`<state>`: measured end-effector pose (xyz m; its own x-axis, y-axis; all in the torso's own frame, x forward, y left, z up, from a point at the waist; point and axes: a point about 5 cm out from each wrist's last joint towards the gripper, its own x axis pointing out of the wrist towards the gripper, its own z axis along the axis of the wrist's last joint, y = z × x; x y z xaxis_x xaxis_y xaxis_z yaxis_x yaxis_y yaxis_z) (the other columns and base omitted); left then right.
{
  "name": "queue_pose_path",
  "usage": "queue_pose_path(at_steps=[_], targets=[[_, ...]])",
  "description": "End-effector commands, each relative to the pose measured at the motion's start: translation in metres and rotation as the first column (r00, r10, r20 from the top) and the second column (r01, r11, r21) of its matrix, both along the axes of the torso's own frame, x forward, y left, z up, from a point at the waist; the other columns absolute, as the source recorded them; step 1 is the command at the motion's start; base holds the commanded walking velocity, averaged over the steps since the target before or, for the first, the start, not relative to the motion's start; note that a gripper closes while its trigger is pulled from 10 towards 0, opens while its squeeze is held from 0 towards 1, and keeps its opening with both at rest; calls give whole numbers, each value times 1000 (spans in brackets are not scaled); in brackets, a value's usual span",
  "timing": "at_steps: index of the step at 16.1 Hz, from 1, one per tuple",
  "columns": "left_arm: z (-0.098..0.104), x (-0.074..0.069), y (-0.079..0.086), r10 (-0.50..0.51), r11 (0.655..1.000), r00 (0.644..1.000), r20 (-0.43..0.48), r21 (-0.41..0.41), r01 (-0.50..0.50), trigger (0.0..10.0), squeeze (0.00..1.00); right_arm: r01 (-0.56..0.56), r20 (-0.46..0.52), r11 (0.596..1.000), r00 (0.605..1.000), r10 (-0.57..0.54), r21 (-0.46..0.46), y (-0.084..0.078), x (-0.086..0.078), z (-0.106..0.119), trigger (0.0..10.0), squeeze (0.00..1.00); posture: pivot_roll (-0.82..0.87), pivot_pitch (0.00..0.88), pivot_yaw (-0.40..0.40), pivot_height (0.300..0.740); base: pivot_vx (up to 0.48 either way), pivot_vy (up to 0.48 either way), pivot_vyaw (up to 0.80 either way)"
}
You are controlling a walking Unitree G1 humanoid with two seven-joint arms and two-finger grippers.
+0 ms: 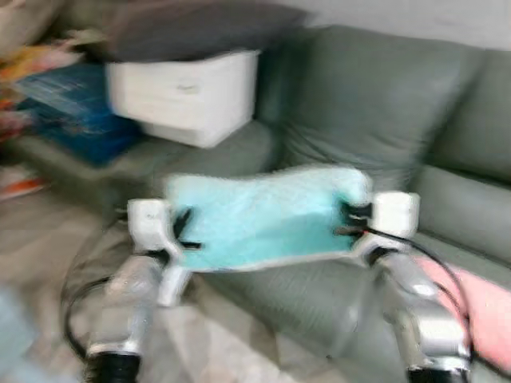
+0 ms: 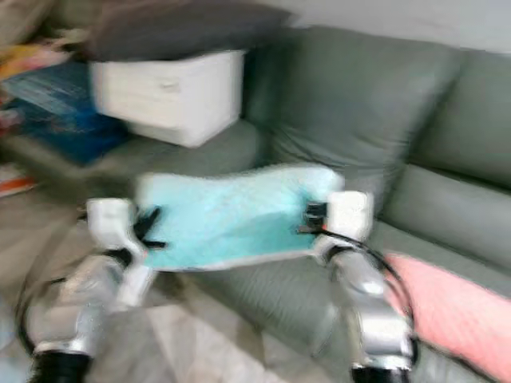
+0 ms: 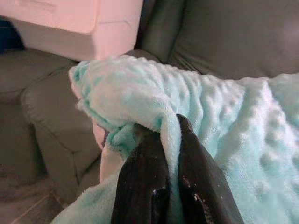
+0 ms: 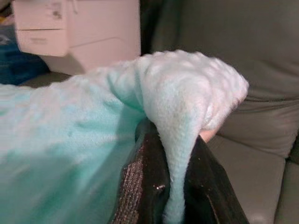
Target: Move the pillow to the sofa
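A light turquoise, nubby pillow (image 1: 263,215) hangs in the air between my two arms, in front of the grey-green sofa (image 1: 375,120). My left gripper (image 1: 182,230) is shut on the pillow's left edge, with fabric pinched between its black fingers (image 3: 145,182). At the right edge, my right gripper (image 1: 351,219) is shut on the other corner, where plush cloth folds over its fingers (image 4: 145,186). The eye views are blurred.
A white box (image 1: 188,92) with a dark grey cushion (image 1: 200,28) on top sits on the sofa's left seat. Blue and colourful clutter (image 1: 56,96) lies further left. A pink cloth (image 1: 479,311) rests at the right. Pale floor (image 1: 48,239) runs below.
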<state>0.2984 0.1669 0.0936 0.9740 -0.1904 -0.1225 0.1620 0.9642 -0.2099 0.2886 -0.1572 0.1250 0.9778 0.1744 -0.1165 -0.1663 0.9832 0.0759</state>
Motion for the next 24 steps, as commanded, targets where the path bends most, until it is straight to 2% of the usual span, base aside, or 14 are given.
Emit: queue_pose_path(at_steps=[1, 3, 11, 22, 24], targets=[[6, 3, -9, -21, 1000, 1000, 21, -9, 21, 10000, 0, 20, 44, 1000, 999, -20, -13, -7, 2, 11, 10000, 0, -169, 4, -5, 740, 334, 0, -656], [3, 3, -8, -2, 1000, 1000, -8, -19, 2, 10000, 0, 22, 45, 1000, 999, -21, -11, -7, 2, 11, 10000, 0, -168, 5, -5, 740, 120, 0, 0], [1, 3, -10, -7, 1000, 999, -31, -14, 6, 10000, 0, 20, 46, 1000, 999, -19, -10, -6, 2, 11, 10000, 0, -167, 8, -5, 740, 0, 0, 0], [0, 2, -12, -25, 1000, 999, -31, 16, 25, 10000, 0, 25, 47, 1000, 999, -25, -11, -7, 2, 12, 10000, 0, -170, 10, -3, 740, 0, 455, 0], [1, 2, -13, -24, 999, 1000, -17, 27, 25, 10000, 0, 30, 46, 999, 999, -29, -12, -7, 2, 11, 10000, 0, -170, 10, -3, 740, 0, 0, 0]])
